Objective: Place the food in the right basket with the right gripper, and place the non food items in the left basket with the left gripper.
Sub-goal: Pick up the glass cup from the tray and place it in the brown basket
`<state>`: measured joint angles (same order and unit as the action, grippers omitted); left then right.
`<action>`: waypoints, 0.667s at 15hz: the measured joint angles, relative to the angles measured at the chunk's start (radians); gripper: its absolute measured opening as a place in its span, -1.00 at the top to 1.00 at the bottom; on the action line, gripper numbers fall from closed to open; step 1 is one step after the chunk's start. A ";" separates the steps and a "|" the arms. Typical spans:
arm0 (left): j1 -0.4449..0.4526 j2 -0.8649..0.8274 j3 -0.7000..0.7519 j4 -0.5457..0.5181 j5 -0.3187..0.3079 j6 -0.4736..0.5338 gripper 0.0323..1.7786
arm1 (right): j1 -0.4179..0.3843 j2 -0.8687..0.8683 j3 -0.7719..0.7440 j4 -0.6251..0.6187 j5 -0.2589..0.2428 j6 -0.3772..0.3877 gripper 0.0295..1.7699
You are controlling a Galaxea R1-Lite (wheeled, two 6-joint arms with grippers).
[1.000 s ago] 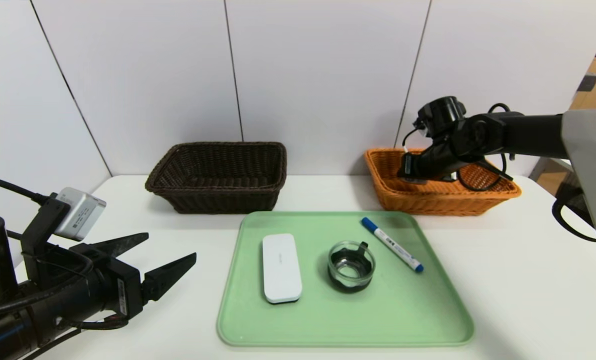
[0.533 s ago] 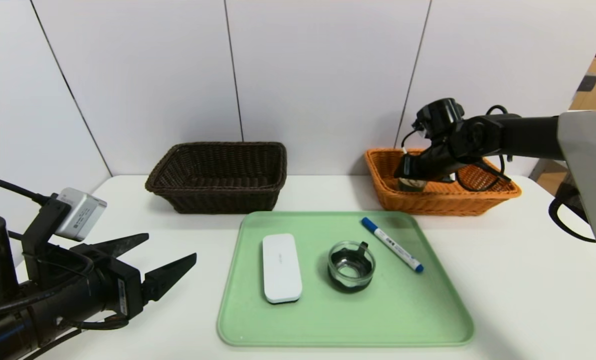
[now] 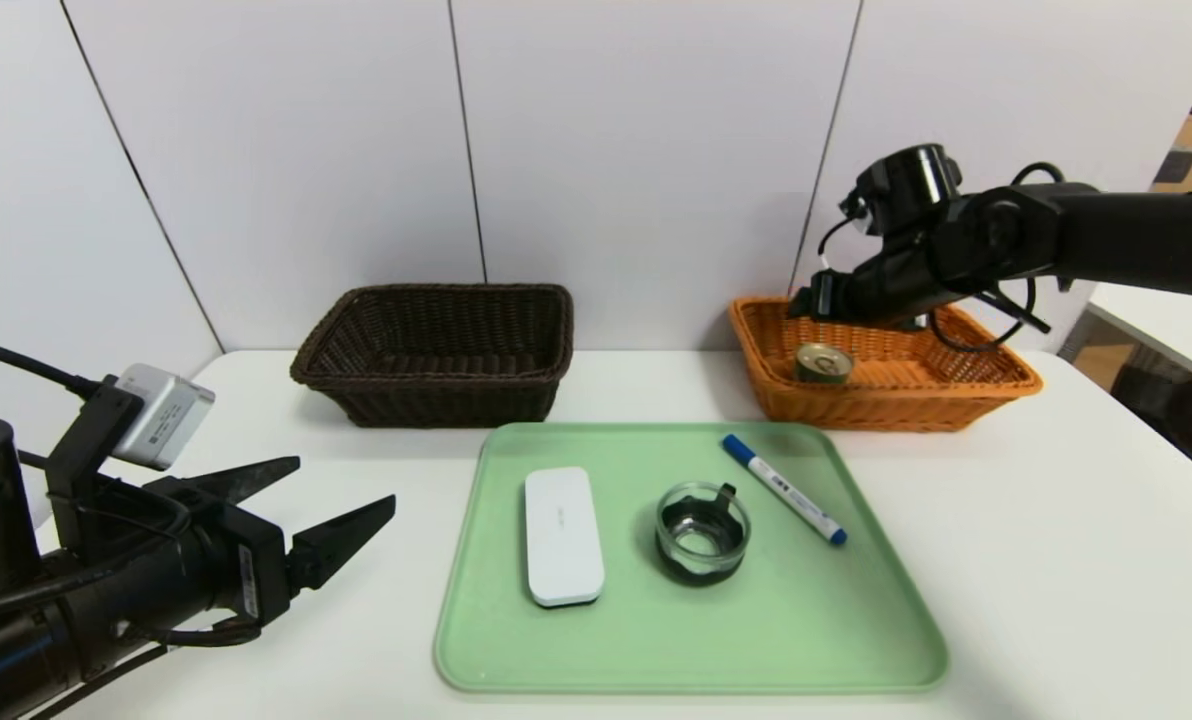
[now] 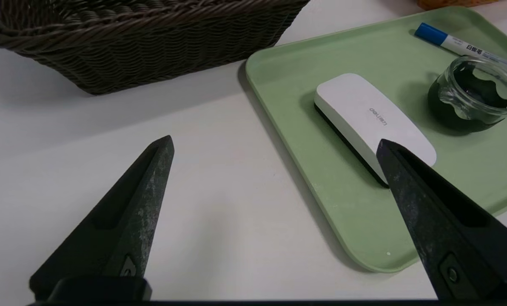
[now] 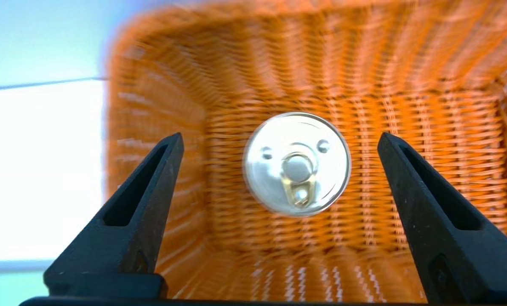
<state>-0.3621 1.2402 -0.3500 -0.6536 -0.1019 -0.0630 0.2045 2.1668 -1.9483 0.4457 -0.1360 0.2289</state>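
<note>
Biggest thing on the white table (image 3: 1036,560) is the green tray (image 3: 756,640), a flat one with rounded corners, sitting in front of the two baskets. Next up is the orange-tan wicker basket (image 3: 886,410), on the right behind the tray, and it's got the food in it: a short round tin can (image 3: 824,363) with a pull-tab lid, standing upright on the woven floor, over toward the basket's left end. The dark brown wicker basket (image 3: 436,385) is about the same size and stands behind the tray on the left, well apart from the orange one.

Right gripper (image 5: 281,136) is up over the orange basket, above the can. Its claw is spread wide, one finger off to each side of the tin, and nothing's pinched in it. Left gripper (image 3: 346,480) is hanging out over the table left of the tray, claw spread wide too, also holding nothing.

The non-food stuff is all on the tray. Largest is the white rounded case (image 3: 564,535) with the deli logo and a black base, lying flat on the left side. Then the small round glass jar (image 3: 702,535) with a black insert, upright around the middle. Slimmest is the whiteboard marker (image 3: 786,490), white with a blue cap, lying diagonally to the right of the jar.
</note>
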 joint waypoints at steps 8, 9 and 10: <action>-0.023 0.025 -0.093 0.029 -0.003 0.011 -0.90 | 0.135 -0.349 0.003 0.179 -0.003 -0.071 -0.88; -0.032 0.031 -0.105 0.037 -0.003 0.011 -0.90 | 0.151 -0.390 0.004 0.237 -0.004 -0.060 -0.88; -0.045 0.037 -0.118 0.046 0.000 0.011 -0.90 | 0.176 -0.427 0.004 0.300 -0.004 -0.037 -0.89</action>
<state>-0.4068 1.2768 -0.4681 -0.6079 -0.1019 -0.0519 0.3804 1.7400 -1.9445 0.7460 -0.1404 0.1919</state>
